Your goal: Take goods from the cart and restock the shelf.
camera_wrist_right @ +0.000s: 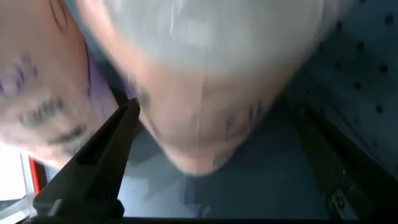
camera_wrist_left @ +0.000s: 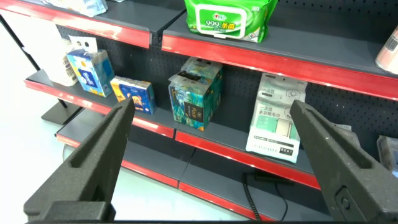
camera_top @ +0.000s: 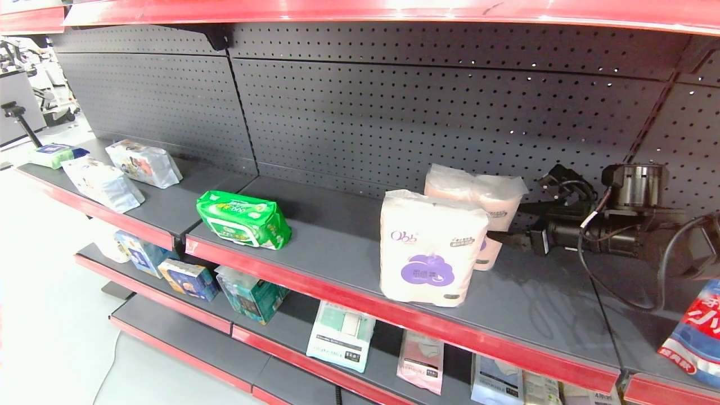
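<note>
Two packs of toilet rolls stand on the middle shelf [camera_top: 337, 242]. The front pack [camera_top: 430, 247] is white with a purple label. The rear pack [camera_top: 486, 197] stands just behind it, near the pegboard. My right gripper [camera_top: 502, 238] comes in from the right at the rear pack's lower side. In the right wrist view that pack [camera_wrist_right: 205, 74] sits between the spread fingers [camera_wrist_right: 112, 155] of the open right gripper [camera_wrist_right: 211, 106]. My left gripper [camera_wrist_left: 208, 109] hangs open and empty in front of the lower shelves.
A green wipes pack [camera_top: 243, 219] lies on the same shelf to the left, and silvery bags [camera_top: 143, 163] lie farther left. A red and blue bag [camera_top: 697, 332] sits at the right edge. Boxes [camera_wrist_left: 196, 93] and flat packs [camera_wrist_left: 273, 118] fill the lower shelves.
</note>
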{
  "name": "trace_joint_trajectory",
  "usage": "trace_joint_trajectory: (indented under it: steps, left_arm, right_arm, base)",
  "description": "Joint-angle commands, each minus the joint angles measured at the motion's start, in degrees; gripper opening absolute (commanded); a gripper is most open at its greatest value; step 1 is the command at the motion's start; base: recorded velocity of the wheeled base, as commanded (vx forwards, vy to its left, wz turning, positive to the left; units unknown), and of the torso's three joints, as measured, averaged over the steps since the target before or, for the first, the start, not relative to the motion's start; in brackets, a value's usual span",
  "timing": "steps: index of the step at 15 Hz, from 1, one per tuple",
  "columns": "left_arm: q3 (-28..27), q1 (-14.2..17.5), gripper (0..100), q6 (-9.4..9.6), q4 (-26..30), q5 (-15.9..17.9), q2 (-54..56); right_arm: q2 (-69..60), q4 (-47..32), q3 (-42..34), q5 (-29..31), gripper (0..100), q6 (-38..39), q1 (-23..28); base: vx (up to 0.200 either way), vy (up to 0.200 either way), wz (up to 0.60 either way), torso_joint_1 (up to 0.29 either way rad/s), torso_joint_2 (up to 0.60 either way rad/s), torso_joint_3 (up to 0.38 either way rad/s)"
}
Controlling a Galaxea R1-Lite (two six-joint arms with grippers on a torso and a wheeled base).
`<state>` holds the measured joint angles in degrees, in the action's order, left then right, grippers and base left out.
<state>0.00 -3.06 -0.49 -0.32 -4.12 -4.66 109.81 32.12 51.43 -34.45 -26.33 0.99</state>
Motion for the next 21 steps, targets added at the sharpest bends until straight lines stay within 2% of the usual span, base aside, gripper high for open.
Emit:
trace_joint_trajectory:
  steps: [1,5,11,21]
  left_arm:
    - [0.0,-0.02,100,-0.04,-0.03,-0.01,-0.09]
    - [0.0,-0.02,100,-0.04,-0.03,-0.01,-0.09]
    - [0.0,-0.02,100,-0.04,-0.03,-0.01,-0.09]
    - [0.0,-0.02,100,-0.04,-0.03,-0.01,-0.09]
  right_arm:
    - [-1.53,0.05,-1.16,0.0,100,-0.04,0.51]
    - [-2.23,0.05,-1.51,0.0,100,0.05,0.68]
    - [-7.24,0.05,-7.14,-0.18,100,-0.04,2.62]
    - [-16.03,0.05,-15.31,-2.46,100,-0.47,2.0]
  base:
    - [0.0,0.0,0.0,0.0,0.0,0.0]
    - [0.0,0.0,0.0,0.0,0.0,0.0]
    - [0.0,0.0,0.0,0.0,0.0,0.0]
    - [0.0,0.0,0.0,0.0,0.0,0.0]
